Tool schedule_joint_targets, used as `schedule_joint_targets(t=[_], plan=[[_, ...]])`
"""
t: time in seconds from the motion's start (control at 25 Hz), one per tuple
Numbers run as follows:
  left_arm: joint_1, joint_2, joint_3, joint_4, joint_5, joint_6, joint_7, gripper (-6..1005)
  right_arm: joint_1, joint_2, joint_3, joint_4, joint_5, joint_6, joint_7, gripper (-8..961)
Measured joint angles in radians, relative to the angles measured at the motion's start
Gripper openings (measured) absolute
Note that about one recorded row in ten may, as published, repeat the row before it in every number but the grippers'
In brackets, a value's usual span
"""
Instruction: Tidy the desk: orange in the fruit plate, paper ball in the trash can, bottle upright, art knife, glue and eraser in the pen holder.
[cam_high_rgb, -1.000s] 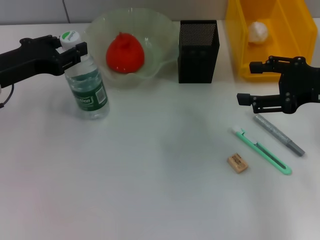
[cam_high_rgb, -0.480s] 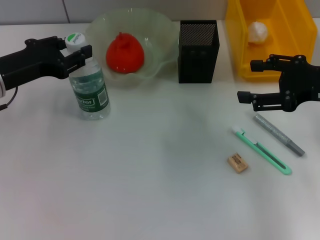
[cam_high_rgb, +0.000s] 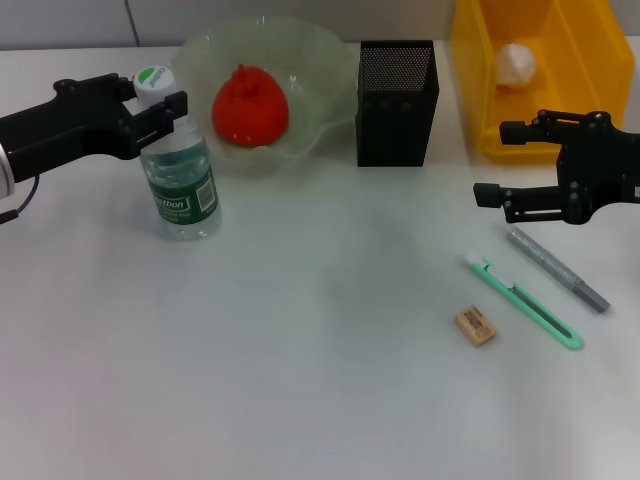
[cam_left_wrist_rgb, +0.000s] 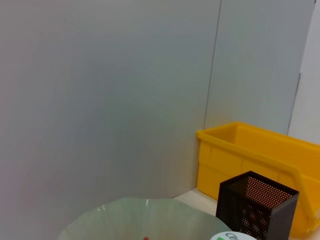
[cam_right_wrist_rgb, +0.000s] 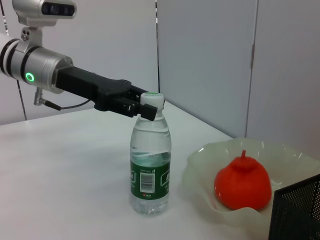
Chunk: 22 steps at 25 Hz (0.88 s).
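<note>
The clear bottle (cam_high_rgb: 181, 182) with a green label stands nearly upright on the table left of the fruit plate (cam_high_rgb: 330, 70). My left gripper (cam_high_rgb: 157, 102) is shut on its neck just under the white cap, as the right wrist view also shows on the bottle (cam_right_wrist_rgb: 150, 170). The orange (cam_high_rgb: 250, 105) lies in the plate. A paper ball (cam_high_rgb: 517, 63) sits in the yellow trash can (cam_high_rgb: 475, 80). My right gripper (cam_high_rgb: 497, 163) hangs open beside the can, above the grey glue (cam_high_rgb: 557, 270). The mint art knife (cam_high_rgb: 523, 302) and tan eraser (cam_high_rgb: 475, 326) lie nearby. The black pen holder (cam_high_rgb: 396, 100) stands between plate and can.
A grey wall runs behind the desk. The left wrist view shows the plate rim (cam_left_wrist_rgb: 145, 210), the pen holder (cam_left_wrist_rgb: 257, 210) and the trash can (cam_left_wrist_rgb: 250, 155) from the side.
My left gripper has shifted slightly right with the bottle's cap, and the bottle stands straighter. The right arm has not moved.
</note>
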Motion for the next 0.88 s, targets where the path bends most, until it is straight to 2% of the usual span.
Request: schedule_joint_targets(t=[0.28, 0.72, 0.8, 0.88], plan=[[0.012, 0.003, -0.004, -0.007, -0.037, -0.001, 0.015, 445, 0.000, 0.000, 0.000, 0.000, 0.000, 0.000, 0.000, 842], [0.038, 0.002, -0.030, 0.012, -0.050, 0.066, 0.035, 656, 0.007, -0.002, 0.000, -0.003, 0.000, 0.001, 0.000, 842], [0.051, 0.002, -0.058, 0.016, -0.070, 0.108, 0.052, 805, 0.009, -0.002, -0.001, -0.005, 0.000, -0.001, 0.005, 842], [0.059, 0.002, -0.077, 0.016, -0.086, 0.135, 0.067, 804, 0.011, -0.002, -0.009, -0.010, -0.001, -0.004, 0.013, 843]])
